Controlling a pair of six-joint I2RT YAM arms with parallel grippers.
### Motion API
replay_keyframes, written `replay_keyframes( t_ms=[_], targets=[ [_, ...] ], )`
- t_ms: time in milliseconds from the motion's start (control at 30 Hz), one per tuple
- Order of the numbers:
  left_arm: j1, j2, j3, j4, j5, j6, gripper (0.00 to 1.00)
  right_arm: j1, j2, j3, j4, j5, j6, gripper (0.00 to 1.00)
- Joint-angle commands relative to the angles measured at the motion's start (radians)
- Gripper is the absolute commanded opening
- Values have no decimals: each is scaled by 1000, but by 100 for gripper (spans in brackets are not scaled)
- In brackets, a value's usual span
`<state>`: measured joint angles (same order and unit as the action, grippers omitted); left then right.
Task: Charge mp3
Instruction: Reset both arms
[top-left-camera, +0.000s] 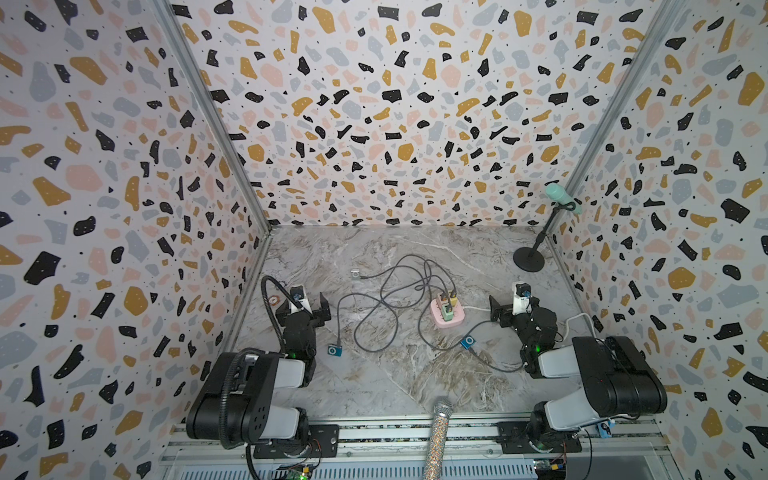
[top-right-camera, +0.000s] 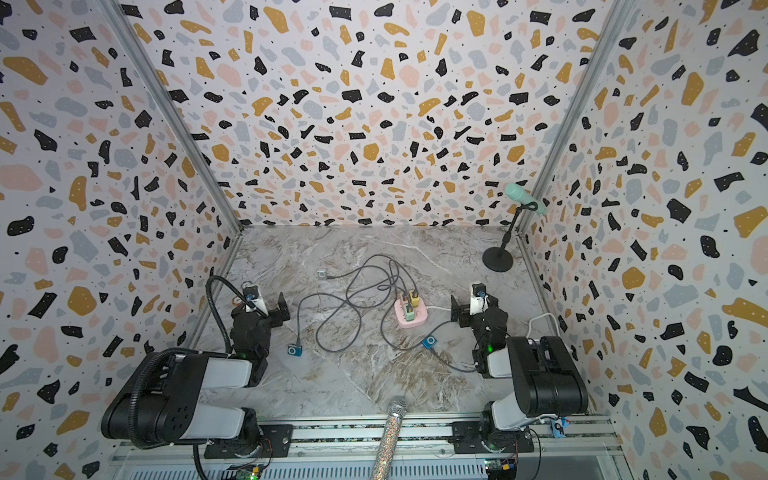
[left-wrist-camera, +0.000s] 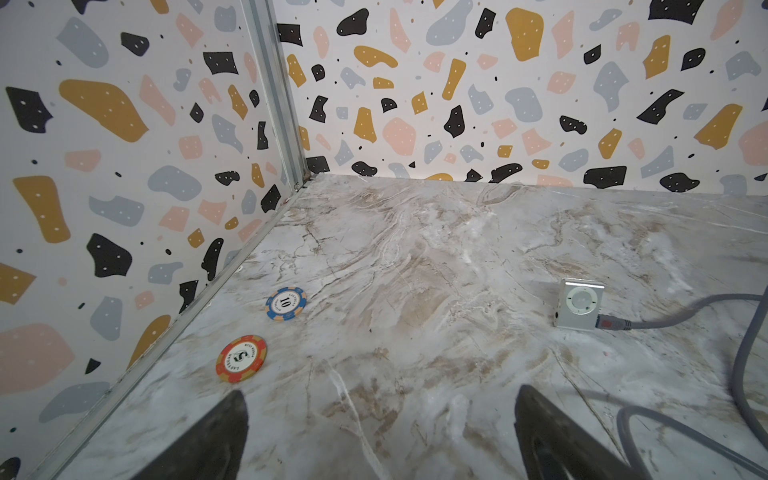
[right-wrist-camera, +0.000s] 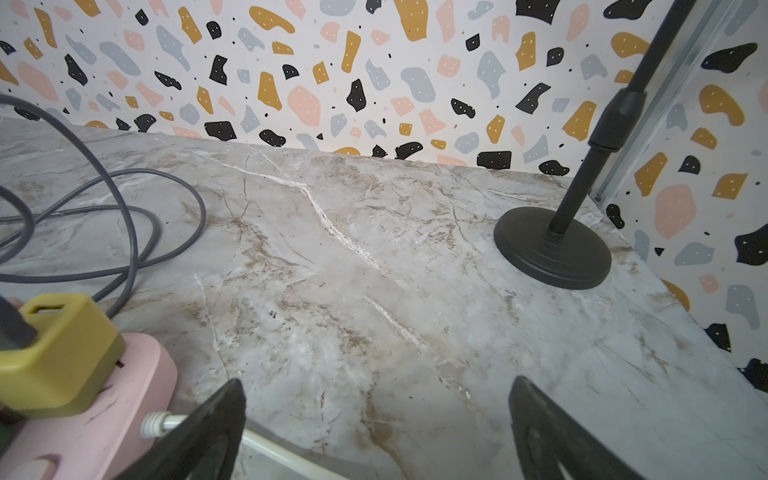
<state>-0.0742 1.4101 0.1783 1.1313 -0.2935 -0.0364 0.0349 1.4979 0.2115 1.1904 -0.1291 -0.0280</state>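
Three mp3 players lie on the marble table: a silver mp3 player (top-left-camera: 355, 274) (top-right-camera: 321, 274) (left-wrist-camera: 581, 303) at the back and two blue ones, one (top-left-camera: 334, 350) (top-right-camera: 294, 350) near my left arm, another (top-left-camera: 468, 341) (top-right-camera: 429, 342) near my right arm. Grey cables (top-left-camera: 386, 299) run from them to chargers on a pink power strip (top-left-camera: 452, 321) (right-wrist-camera: 104, 415); the silver player has a plug in it. My left gripper (top-left-camera: 302, 305) (left-wrist-camera: 382, 392) hangs open and empty, left of the cables. My right gripper (top-left-camera: 515, 305) (right-wrist-camera: 378, 382) is open and empty, right of the strip.
A mint microphone (top-left-camera: 559, 195) on a black stand (right-wrist-camera: 552, 249) fills the back right corner. A glitter microphone (top-left-camera: 439, 424) lies at the front edge. Two poker chips (left-wrist-camera: 286, 304) (left-wrist-camera: 241, 358) sit by the left wall. A white power cord (top-left-camera: 579, 320) passes my right arm.
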Motion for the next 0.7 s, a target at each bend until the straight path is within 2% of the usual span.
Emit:
replay_keyframes(
  t_ms=[0,133,667],
  targets=[
    [-4,-11,-11,64,1,15,100,2,-8,10,23,6,-6,99],
    [-4,22,2,73,4,16,100,2,-9,11,23,6,-5,99],
    [-6,-12,-13,64,-5,13,100,5,-11,7,27,15,-5,99]
  ],
)
